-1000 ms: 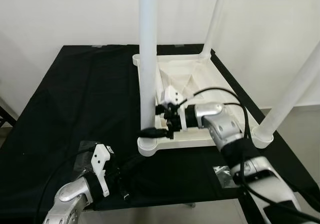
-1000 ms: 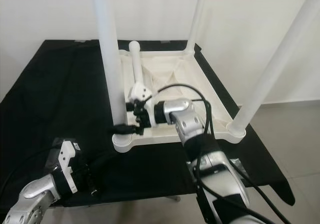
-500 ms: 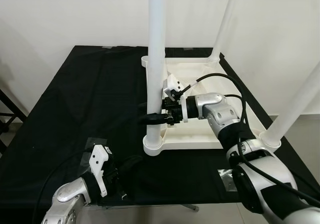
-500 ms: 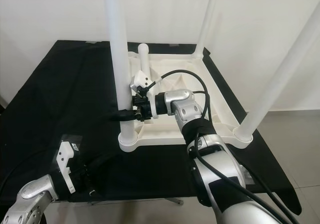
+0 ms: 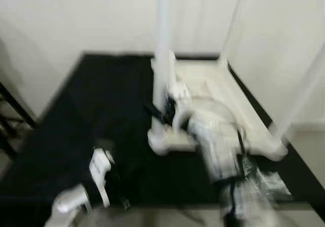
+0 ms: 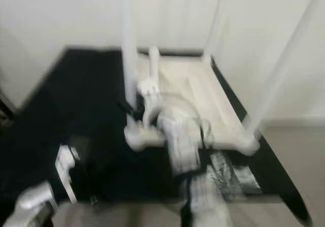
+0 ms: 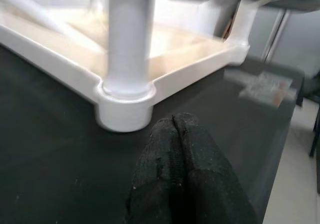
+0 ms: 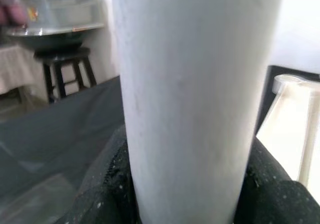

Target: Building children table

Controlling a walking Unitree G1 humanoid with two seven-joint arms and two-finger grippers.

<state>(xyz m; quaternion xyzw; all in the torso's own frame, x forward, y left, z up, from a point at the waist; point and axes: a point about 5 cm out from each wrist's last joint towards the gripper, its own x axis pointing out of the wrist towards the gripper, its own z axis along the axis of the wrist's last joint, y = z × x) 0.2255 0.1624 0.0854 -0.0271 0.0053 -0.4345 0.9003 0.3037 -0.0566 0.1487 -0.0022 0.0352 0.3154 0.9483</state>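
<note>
Table leg (image 8: 190, 98) clamped upright in right claw (image 5: 161, 114).

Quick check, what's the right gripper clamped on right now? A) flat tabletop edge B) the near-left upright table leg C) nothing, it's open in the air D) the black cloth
B: in the right wrist view the black fingers sit on both sides of the white table leg, and the head views, though blurred, put the right gripper at that upright leg.

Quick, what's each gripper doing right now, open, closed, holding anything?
Left gripper: closed, empty, low over the black cloth by the table corner.
Right gripper: closed around the white table leg.
</note>
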